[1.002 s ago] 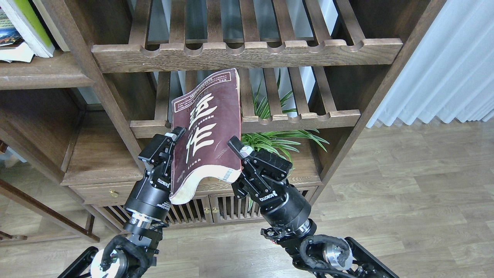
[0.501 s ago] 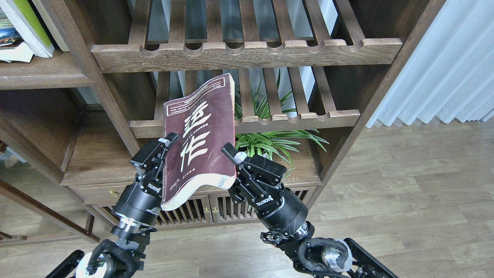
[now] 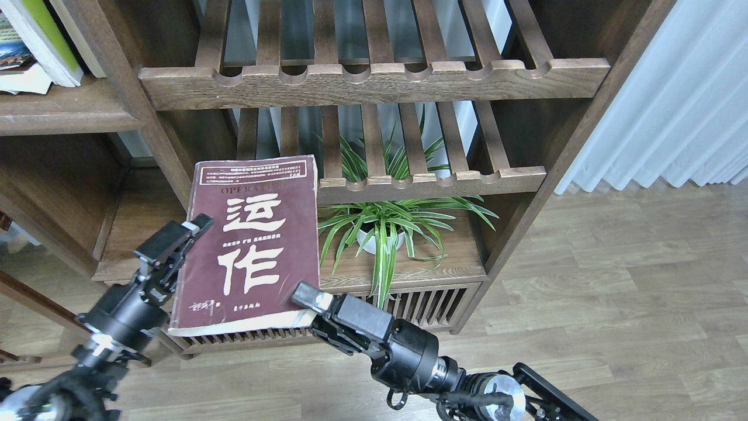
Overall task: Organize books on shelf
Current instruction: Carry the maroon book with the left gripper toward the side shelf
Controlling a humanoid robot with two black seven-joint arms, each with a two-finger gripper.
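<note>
End effectors (image 3: 245,266), maroon book (image 3: 248,245) lower, further left

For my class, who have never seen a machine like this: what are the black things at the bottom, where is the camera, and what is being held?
The camera sits in a robot's head, looking forward and down at a wooden bookcase. The two black things are its arms. The left hand grips the left edge of a maroon book with big white Chinese characters; the right hand holds its lower right corner. The book faces the camera, cover up. Behind it a potted plant stands on the low cabinet. More books rest on the solid shelf at upper left.
</note>
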